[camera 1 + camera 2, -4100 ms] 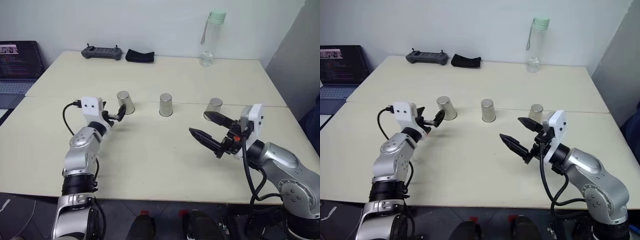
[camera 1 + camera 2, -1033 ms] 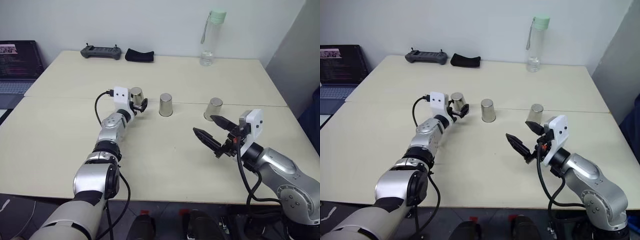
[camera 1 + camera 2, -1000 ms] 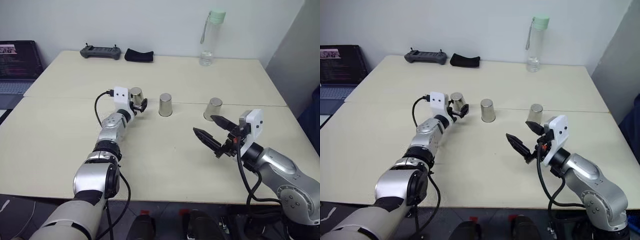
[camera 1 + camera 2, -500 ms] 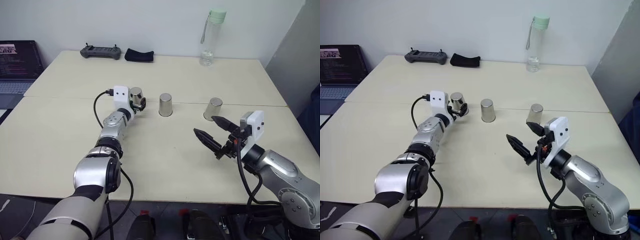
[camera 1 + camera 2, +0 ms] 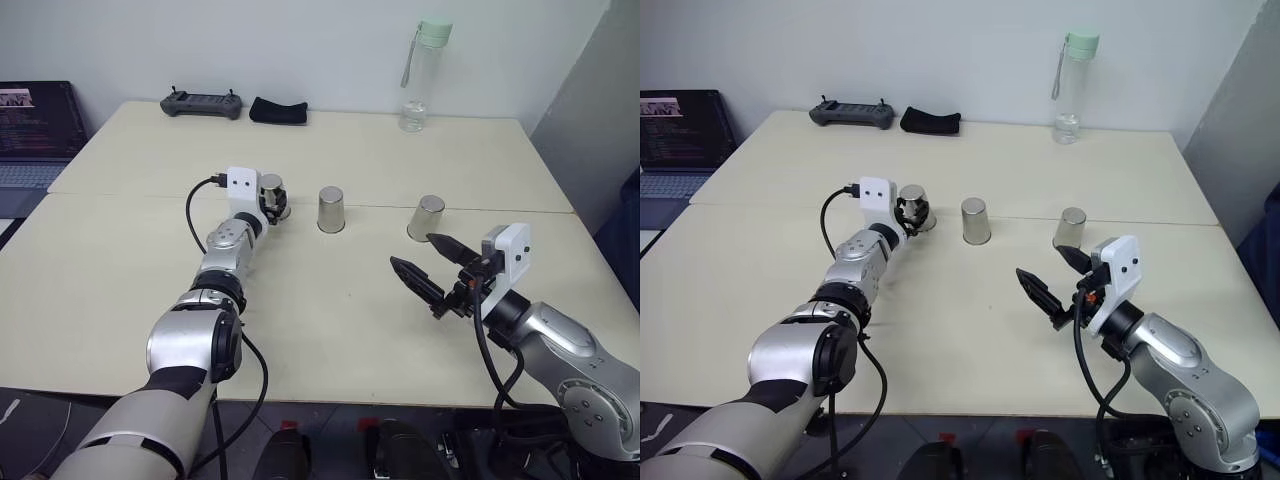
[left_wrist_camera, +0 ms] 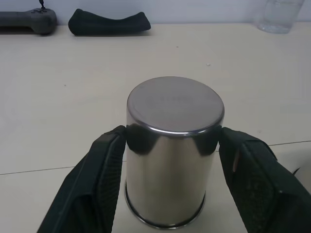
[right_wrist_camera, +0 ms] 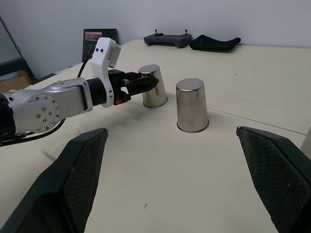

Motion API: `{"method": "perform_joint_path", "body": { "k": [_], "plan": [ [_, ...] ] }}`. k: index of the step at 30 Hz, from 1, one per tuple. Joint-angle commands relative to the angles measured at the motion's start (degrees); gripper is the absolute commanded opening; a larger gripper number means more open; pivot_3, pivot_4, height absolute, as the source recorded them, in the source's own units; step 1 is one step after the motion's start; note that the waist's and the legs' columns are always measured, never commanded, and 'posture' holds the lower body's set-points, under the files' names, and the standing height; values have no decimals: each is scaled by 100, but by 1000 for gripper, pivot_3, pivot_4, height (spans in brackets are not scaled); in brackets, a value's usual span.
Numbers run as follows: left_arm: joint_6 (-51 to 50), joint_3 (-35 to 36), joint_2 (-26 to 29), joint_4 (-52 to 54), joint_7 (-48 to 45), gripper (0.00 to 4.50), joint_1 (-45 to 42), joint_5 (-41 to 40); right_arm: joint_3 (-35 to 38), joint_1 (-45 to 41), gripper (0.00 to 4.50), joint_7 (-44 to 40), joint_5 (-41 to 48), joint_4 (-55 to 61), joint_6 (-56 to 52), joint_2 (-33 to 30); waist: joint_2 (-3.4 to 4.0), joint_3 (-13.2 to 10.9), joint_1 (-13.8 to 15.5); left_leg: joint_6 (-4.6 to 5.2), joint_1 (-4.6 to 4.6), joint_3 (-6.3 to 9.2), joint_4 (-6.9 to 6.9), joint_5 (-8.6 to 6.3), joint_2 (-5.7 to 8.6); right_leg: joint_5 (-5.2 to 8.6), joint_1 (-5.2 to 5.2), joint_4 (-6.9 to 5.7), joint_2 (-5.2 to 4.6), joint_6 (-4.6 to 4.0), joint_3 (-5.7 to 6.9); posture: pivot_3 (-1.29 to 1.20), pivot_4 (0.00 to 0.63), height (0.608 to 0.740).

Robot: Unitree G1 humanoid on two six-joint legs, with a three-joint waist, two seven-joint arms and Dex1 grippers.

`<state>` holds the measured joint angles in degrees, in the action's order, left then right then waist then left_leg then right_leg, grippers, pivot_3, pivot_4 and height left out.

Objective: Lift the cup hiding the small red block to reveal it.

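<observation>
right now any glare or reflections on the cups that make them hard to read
Left wrist view: the cup mirrors the left hand's dark fingers on its sides, edges crisp. Left eye view: the middle cup shows only soft highlights, no harsh glare.

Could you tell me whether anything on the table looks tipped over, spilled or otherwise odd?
Nothing stands out. All three shiny steel cups stand mouth-down and upright: the left one between the left gripper's black fingers, the middle one and the right one untouched.
</observation>
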<state>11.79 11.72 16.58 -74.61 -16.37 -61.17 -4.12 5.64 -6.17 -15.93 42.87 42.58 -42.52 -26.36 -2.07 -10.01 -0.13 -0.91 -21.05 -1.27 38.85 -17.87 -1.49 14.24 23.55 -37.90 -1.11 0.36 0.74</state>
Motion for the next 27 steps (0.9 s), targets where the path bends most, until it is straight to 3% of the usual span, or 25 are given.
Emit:
{"method": "perform_joint_path", "body": {
  "k": [1,19,24,27],
  "plan": [
    [130,0,24,92,16,2631,-195,51,85,-67,4500,21,80,189,83,10,0,0,0,0,0,0,0,0,0,0,0,0,0,0,-1,0,150,740],
    [324,-73,-104,912,103,2631,-96,72,-7,-48,4500,-4,-20,142,130,68,0,0,0,0,0,-1,0,0,0,0,0,-1,-1,0,-3,0,150,740],
    [-281,51,-148,2035,274,2631,292,-170,-21,-96,4500,-54,-54,73,149,64,0,0,-8,-2,1,-2,0,1,-1,0,0,-2,-3,-1,-5,0,150,740],
    [-1019,9,-148,3354,433,2631,797,-254,-25,-82,4500,-79,-83,67,157,78,0,0,-14,-4,2,-3,0,2,-7,0,0,-4,-10,-1,-9,0,150,740]
  ]
}}
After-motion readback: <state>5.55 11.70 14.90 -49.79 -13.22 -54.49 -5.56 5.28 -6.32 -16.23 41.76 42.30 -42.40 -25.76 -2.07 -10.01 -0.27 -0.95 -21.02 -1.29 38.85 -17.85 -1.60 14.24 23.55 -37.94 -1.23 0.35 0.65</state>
